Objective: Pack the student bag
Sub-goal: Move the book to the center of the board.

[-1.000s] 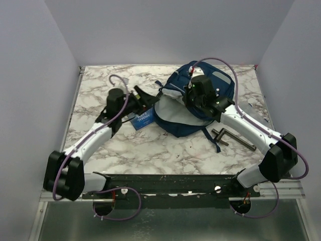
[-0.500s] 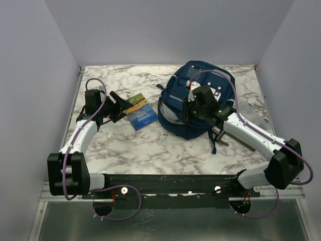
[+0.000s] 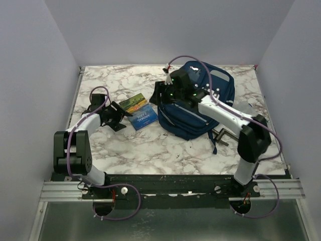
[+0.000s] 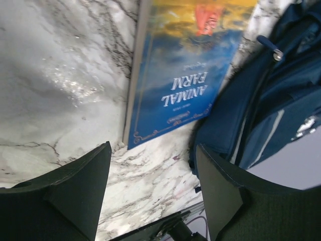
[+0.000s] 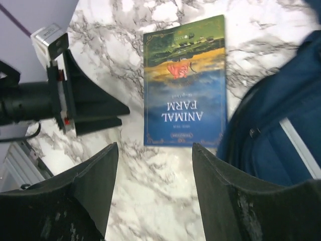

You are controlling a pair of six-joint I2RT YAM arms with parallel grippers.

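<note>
Student bag (image 3: 200, 100) was lain just right of the Animal Farm paperback (image 3: 139, 111) | left gripper (image 4: 153, 191) and right gripper (image 5: 155, 188) were spread, empty, flanking paperback | bag mouth possibly shut: to be checked before paperback is pinched by one edge.

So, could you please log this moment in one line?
left gripper open | right gripper open | book flat on table beside backpack
</note>
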